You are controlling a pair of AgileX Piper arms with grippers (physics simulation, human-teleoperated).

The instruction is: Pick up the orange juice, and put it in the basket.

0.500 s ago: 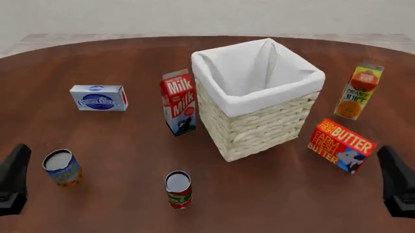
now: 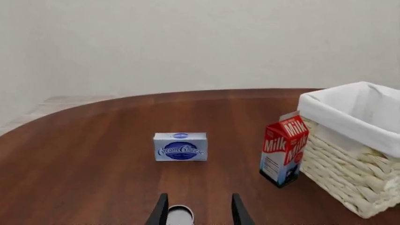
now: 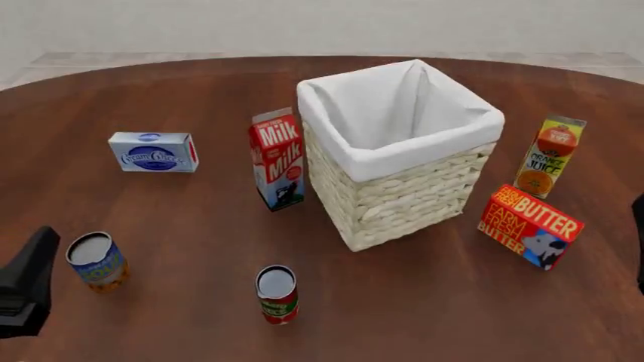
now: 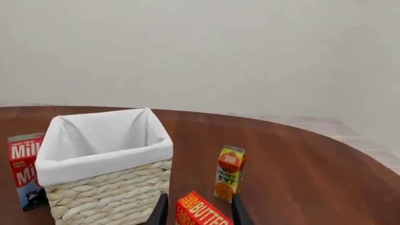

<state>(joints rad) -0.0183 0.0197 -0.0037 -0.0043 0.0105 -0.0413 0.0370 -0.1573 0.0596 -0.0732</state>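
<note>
I see the orange juice (image 3: pixel 548 157) standing upright on the worktop (image 3: pixel 201 219), to the right of the basket (image 3: pixel 403 192) and just behind the butter box (image 3: pixel 530 225), touching neither. My right hand (image 4: pixel 196 213) is open with nothing between its fingers, low at the near right. My left hand (image 2: pixel 197 211) is open too, short of a can (image 3: pixel 96 261) at the near left.
</note>
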